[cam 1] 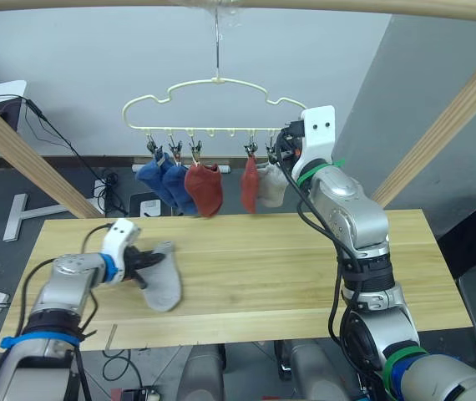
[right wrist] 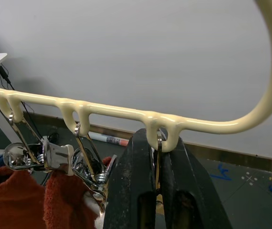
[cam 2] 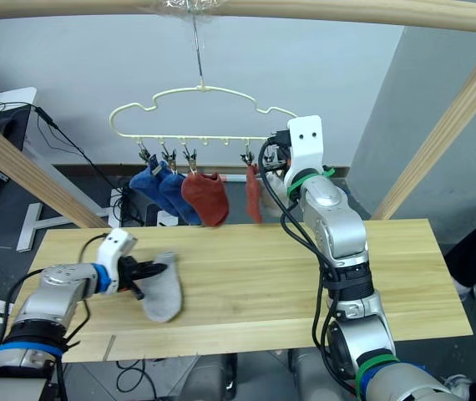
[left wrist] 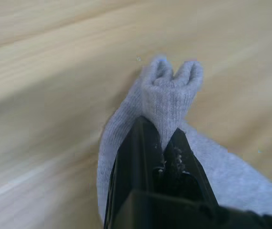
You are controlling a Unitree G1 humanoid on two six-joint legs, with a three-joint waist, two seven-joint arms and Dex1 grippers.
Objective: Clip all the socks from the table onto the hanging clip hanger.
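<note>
We see the right tool point(right wrist: 157, 191) raised to the clip hanger point(cam 1: 213, 104) at the upper middle of the head view, its two black fingers clenched on the last metal clip point(right wrist: 158, 157) at the hanger's right end; the clip's lower part is hidden between the fingers, and the arm leaves most of the light grey sock point(cam 1: 271, 185) hanging next to it in view. On the hanger, from the left, hang two blue socks point(cam 1: 161, 180), overlapping so that we cannot separate their outlines, then a rust red sock point(cam 1: 205, 189), and after a gap a second rust red sock point(cam 1: 250, 184) seen edge-on. The hanger's hook goes up to a pale wooden pole point(cam 1: 346, 7) that is cut off by the top edge. At lower left, the left tool point(cam 1: 144, 266) is clamped on the cuff of the other light grey sock point(cam 1: 163, 280), which lies on the bench point(cam 1: 288, 276). Cables point(cam 1: 63, 142) and a white stand point(cam 1: 21, 213) on the floor behind the bench are partly hidden by a slanting wooden pole point(cam 1: 29, 154).
</note>
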